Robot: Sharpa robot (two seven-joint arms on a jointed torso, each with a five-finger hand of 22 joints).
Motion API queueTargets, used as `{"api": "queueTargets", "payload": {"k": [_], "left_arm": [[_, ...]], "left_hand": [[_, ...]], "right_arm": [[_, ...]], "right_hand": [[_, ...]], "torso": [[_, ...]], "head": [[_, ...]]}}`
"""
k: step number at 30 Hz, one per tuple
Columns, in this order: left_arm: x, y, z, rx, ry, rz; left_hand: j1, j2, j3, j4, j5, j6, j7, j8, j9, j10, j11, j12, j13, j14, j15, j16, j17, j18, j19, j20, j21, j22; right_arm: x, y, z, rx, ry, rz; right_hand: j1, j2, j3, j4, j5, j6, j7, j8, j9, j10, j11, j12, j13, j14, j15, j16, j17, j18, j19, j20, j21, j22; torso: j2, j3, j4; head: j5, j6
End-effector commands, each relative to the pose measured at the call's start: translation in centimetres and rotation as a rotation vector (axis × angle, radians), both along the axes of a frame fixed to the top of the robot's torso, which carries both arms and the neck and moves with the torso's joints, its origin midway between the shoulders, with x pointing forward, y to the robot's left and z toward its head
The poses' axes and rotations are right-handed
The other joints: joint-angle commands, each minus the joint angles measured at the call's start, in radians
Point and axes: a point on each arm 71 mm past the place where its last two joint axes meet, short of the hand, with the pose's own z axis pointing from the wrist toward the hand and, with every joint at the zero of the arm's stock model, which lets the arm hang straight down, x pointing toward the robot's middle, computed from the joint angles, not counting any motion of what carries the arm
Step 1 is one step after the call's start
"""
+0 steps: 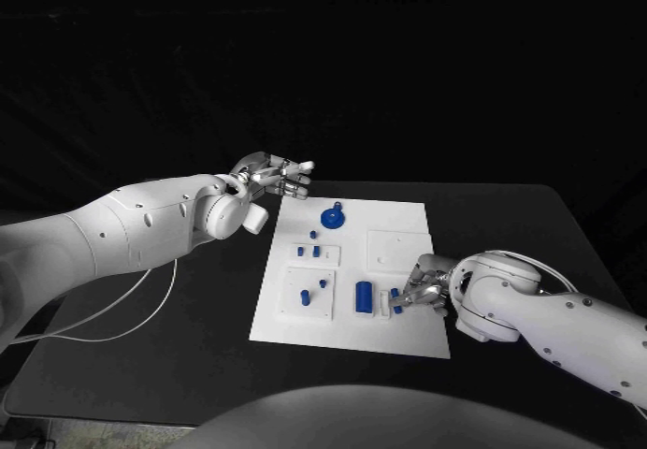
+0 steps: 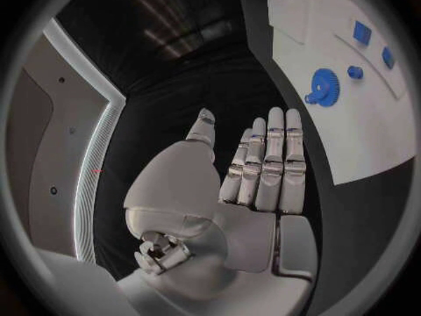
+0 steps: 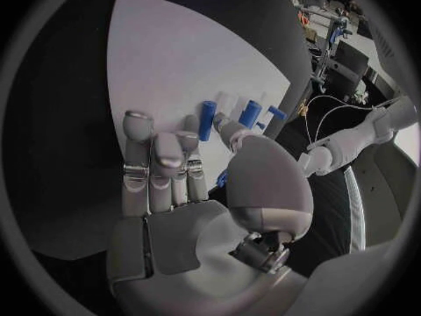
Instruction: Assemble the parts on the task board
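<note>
- The task board (image 1: 353,281), a white plate, is lying in the middle of the black surface (image 1: 525,224), with its long sides running from near to far.
- A blue gear-shaped part (image 1: 332,219) is sitting near the board's far edge; in the left wrist view it (image 2: 323,88) is lying beside smaller blue parts (image 2: 361,32).
- A pair of small blue parts (image 1: 313,251) is standing in a raised square at the board's left side, and two more (image 1: 313,292) are sitting in the larger square just nearer.
- A blue cylinder (image 1: 364,296) is lying near the board's near edge, just left of the right robot hand (image 1: 424,290).
- The right robot hand is hovering over the board's near right part with its fingers curled down above small blue pieces (image 1: 396,297); whether it is grasping one I cannot tell.
- The left robot hand (image 1: 277,175) is hovering beyond the board's far left corner, released, fingers straight and holding nothing, as the left wrist view (image 2: 255,175) is showing.
</note>
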Motion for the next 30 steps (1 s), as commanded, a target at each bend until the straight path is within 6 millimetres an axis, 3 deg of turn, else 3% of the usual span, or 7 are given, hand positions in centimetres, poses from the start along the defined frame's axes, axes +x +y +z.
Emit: {"api": "queueTargets", "payload": {"k": [1, 16, 20, 21, 22, 26, 30], "left_arm": [[-0.08, -0.28, -0.05, -0.005, 0.002, -0.019], [-0.10, -0.28, -0.08, -0.003, 0.005, -0.020], [-0.10, -0.28, -0.09, -0.002, 0.007, -0.021], [-0.10, -0.28, -0.09, -0.001, 0.007, -0.021], [-0.10, -0.29, -0.09, -0.001, 0.007, -0.022], [-0.11, -0.31, -0.10, -0.001, 0.008, -0.023], [-0.11, -0.34, -0.10, -0.001, 0.009, -0.025]], "left_hand": [[-0.006, -0.003, -0.001, 0.006, -0.006, -0.005, -0.002, 0.005, 0.001, -0.006, -0.002, 0.004, 0.002, -0.008, -0.001, -0.004, 0.000, -0.001, -0.004, 0.000, 0.007, -0.002], [-0.006, -0.002, -0.001, 0.008, -0.006, -0.005, -0.002, 0.005, 0.001, -0.006, -0.002, 0.004, 0.002, -0.008, -0.001, -0.004, 0.001, -0.001, -0.004, 0.000, 0.007, -0.002], [-0.006, -0.002, -0.001, 0.009, -0.006, -0.006, -0.002, 0.005, 0.001, -0.006, -0.002, 0.004, 0.002, -0.008, -0.001, -0.004, 0.000, -0.001, -0.004, 0.000, 0.007, -0.002], [-0.006, -0.002, -0.001, 0.009, -0.006, -0.006, -0.002, 0.005, 0.001, -0.006, -0.002, 0.004, 0.002, -0.008, -0.001, -0.004, 0.000, -0.001, -0.004, 0.000, 0.007, -0.002], [-0.006, -0.002, -0.001, 0.009, -0.006, -0.006, -0.002, 0.005, 0.001, -0.006, -0.002, 0.004, 0.002, -0.008, -0.001, -0.004, 0.000, -0.001, -0.004, 0.000, 0.007, -0.002], [-0.006, -0.003, -0.001, 0.011, -0.007, -0.006, -0.001, 0.005, 0.001, -0.007, -0.002, 0.004, 0.002, -0.007, -0.001, -0.004, 0.000, -0.001, -0.004, 0.000, 0.007, -0.002], [-0.006, -0.003, -0.001, 0.011, -0.007, -0.006, -0.001, 0.005, 0.001, -0.007, -0.002, 0.004, 0.002, -0.007, -0.001, -0.004, 0.000, -0.001, -0.004, 0.000, 0.007, -0.002]], "right_arm": [[0.11, -0.85, -0.56, -0.109, -0.009, -0.018], [0.14, -0.98, -1.42, -0.166, -0.028, 0.003], [0.28, -1.13, -1.21, -0.211, -0.070, 0.027], [0.29, -1.13, -1.15, -0.223, -0.081, 0.035], [0.28, -1.10, -1.09, -0.232, -0.089, 0.043], [0.10, -0.82, -0.96, -0.248, -0.099, 0.067], [-0.12, -0.64, -1.07, -0.236, -0.076, 0.075]], "right_hand": [[0.010, 0.005, 0.009, -0.025, -0.002, 0.004, -0.007, -0.005, 0.013, 0.002, -0.006, -0.003, 0.001, 0.001, -0.008, -0.004, 0.002, -0.014, 0.048, -0.005, 0.005, 0.016], [0.012, 0.025, 0.024, -0.078, 0.001, 0.002, -0.010, -0.009, 0.045, 0.003, -0.007, -0.002, 0.003, 0.002, -0.008, -0.005, 0.005, -0.017, 0.048, -0.006, 0.010, 0.016], [0.001, 0.019, 0.040, -0.087, 0.000, -0.018, 0.000, -0.011, 0.003, -0.012, -0.001, -0.017, -0.007, -0.002, -0.004, -0.015, -0.003, -0.014, 0.044, -0.001, -0.005, 0.012], [0.000, 0.015, 0.062, -0.093, 0.006, -0.037, 0.010, -0.012, -0.051, -0.018, 0.005, -0.019, -0.009, -0.005, 0.000, -0.018, -0.005, -0.012, 0.043, 0.003, -0.011, 0.010], [0.002, 0.016, 0.075, -0.096, 0.020, -0.045, 0.012, -0.012, -0.076, -0.020, 0.007, -0.021, -0.010, -0.005, 0.001, -0.017, -0.005, -0.011, 0.043, 0.004, -0.013, 0.010], [0.010, 0.019, 0.150, -0.150, 0.263, -0.040, 0.028, -0.012, -0.245, -0.033, 0.011, -0.023, -0.013, -0.008, 0.005, -0.017, -0.007, -0.007, 0.043, 0.008, -0.013, 0.014], [0.020, 0.056, 0.216, -0.220, 0.401, -0.029, 0.041, -0.011, -0.323, -0.039, 0.012, -0.034, -0.021, -0.011, 0.004, -0.016, -0.007, -0.004, 0.041, 0.007, -0.007, 0.026]], "torso": [[0.000, 0.0005, -0.0008], [-0.001, 0.0004, -0.0024], [-0.001, 0.0007, -0.0026], [-0.001, 0.0007, -0.0020], [-0.001, 0.0007, -0.0018], [0.000, 0.0007, -0.0011], [0.000, 0.0005, -0.0005]], "head": [[0.000, 0.000], [0.000, 0.000], [0.001, 0.000], [0.000, 0.000], [0.000, 0.000], [-0.002, 0.000], [-0.002, 0.000]]}}
